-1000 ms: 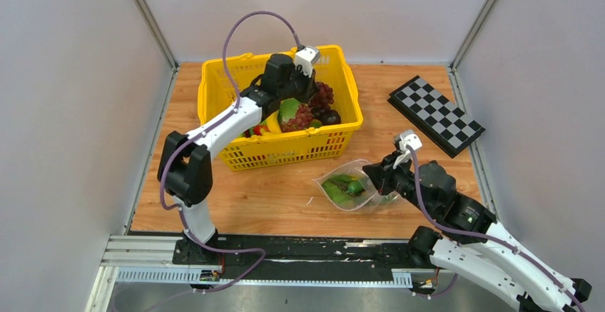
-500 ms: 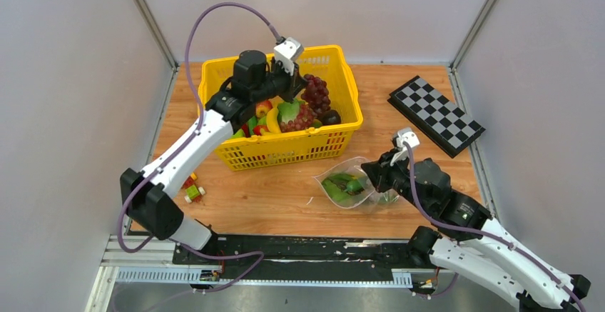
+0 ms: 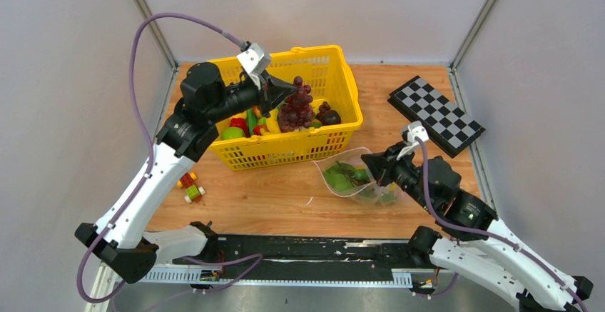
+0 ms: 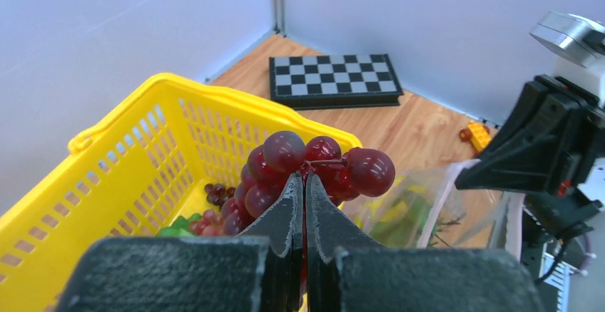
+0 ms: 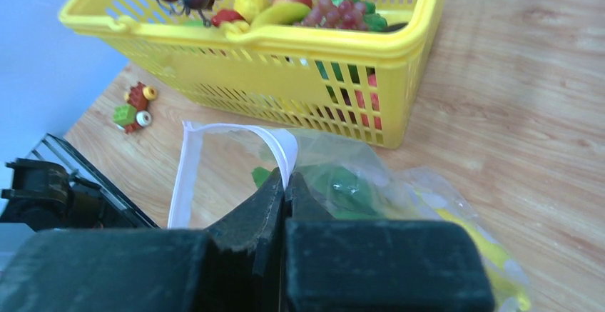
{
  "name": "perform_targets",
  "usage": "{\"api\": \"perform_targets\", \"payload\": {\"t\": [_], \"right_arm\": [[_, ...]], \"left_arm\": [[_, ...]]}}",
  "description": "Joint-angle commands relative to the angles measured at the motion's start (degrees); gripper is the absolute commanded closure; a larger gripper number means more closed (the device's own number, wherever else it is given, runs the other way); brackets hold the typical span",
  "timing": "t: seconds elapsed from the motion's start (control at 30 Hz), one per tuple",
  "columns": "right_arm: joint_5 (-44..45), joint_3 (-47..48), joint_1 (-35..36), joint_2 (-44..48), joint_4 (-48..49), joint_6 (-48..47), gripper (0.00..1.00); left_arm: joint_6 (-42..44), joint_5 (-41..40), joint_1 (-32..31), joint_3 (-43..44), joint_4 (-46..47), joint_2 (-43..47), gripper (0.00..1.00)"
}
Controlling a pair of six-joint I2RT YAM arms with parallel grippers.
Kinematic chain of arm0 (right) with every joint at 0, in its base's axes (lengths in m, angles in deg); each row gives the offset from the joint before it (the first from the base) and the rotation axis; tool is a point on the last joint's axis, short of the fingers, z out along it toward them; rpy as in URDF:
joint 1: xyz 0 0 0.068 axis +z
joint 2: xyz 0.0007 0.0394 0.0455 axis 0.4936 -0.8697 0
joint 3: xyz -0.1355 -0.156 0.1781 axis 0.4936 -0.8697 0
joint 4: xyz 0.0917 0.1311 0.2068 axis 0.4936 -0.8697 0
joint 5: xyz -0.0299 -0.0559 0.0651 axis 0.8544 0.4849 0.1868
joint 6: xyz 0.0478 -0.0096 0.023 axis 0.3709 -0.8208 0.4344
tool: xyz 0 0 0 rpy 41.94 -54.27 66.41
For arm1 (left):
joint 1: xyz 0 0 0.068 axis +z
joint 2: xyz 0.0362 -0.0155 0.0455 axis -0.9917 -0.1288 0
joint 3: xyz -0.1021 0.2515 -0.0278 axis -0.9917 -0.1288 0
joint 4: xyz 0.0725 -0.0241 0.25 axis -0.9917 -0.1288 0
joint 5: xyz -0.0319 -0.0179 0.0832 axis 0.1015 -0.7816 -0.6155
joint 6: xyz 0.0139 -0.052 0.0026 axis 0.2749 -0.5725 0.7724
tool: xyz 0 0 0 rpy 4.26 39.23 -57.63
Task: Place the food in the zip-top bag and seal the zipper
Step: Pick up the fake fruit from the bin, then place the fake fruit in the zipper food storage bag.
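Observation:
My left gripper (image 3: 283, 92) is shut on the stem of a bunch of dark red grapes (image 3: 295, 110), which hangs over the yellow basket (image 3: 285, 153). From the left wrist, the grapes (image 4: 324, 170) bulge right past the closed fingertips (image 4: 292, 205). More food (image 3: 246, 123) lies in the basket: apples, bananas, another grape bunch. The zip-top bag (image 3: 351, 183) lies in front of the basket with green food (image 5: 342, 183) inside. My right gripper (image 5: 285, 181) is shut on its white zipper (image 5: 275, 139), holding the bag's mouth up and open toward the basket.
A folded checkerboard (image 3: 435, 116) lies at the back right. Small toy blocks (image 3: 189, 187) sit on the wooden table left of the basket. Grey walls close in both sides and the back. The black rail (image 3: 307, 248) runs along the near edge.
The left arm has drawn back to the left and lifted the grape bunch up out of the basket's pile. The right gripper has raised the bag's edge slightly.

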Motion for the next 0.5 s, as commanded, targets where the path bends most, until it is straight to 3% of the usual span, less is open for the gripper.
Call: {"api": "perform_targets", "payload": {"t": [0.0,0.47], "right_arm": [[0.06,4.44,-0.07,1.33,4.13,0.53,1.00],[1.55,2.97,-0.07,0.02,4.29,3.32,1.00]], "left_arm": [[-2.79,5.53,-0.28,0.03,1.63,3.70,1.00],[-9.79,9.59,-2.46,3.79,4.81,5.24,1.00]]}}
